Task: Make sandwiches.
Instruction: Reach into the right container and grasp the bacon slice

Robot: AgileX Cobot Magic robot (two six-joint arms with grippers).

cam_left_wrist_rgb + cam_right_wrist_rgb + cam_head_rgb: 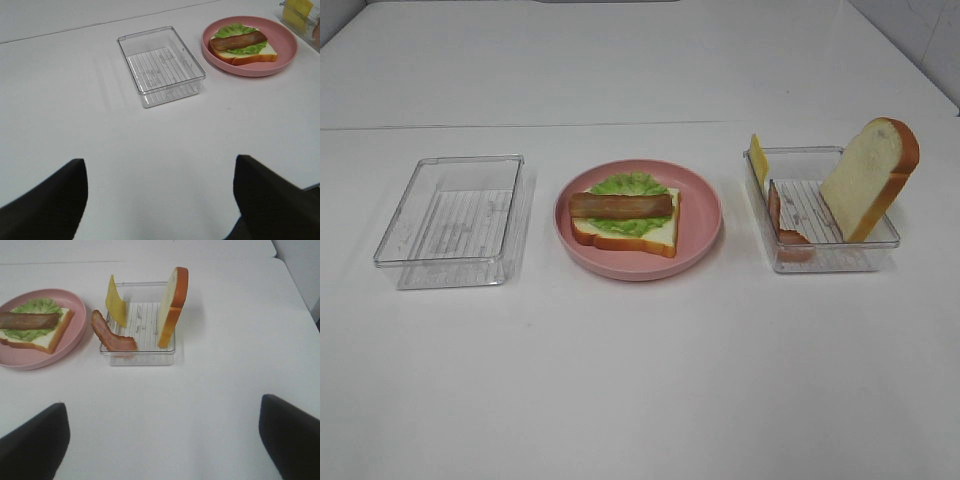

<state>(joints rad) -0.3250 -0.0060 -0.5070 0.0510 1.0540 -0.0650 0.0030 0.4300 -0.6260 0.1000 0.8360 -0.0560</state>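
Note:
On the round pink plate (pixel 700 215) lies a bread slice (pixel 655 237) with a green lettuce leaf (pixel 630 185) and one bacon strip (pixel 620 205) on top. The clear right tray (pixel 825 262) holds a second bread slice (pixel 868 178) standing on edge, a yellow cheese square (pixel 758 158) leaning on its left wall, and another bacon strip (pixel 782 222). My right gripper (pixel 164 402) is open and well short of that tray (pixel 142 356). My left gripper (pixel 160 165) is open over bare table, short of the clear left tray (pixel 162 67). Neither arm shows in the high view.
The left tray (pixel 450 220) holds nothing and stands left of the plate. White table stretches on all sides, with a seam line behind the trays and its right edge near the right tray.

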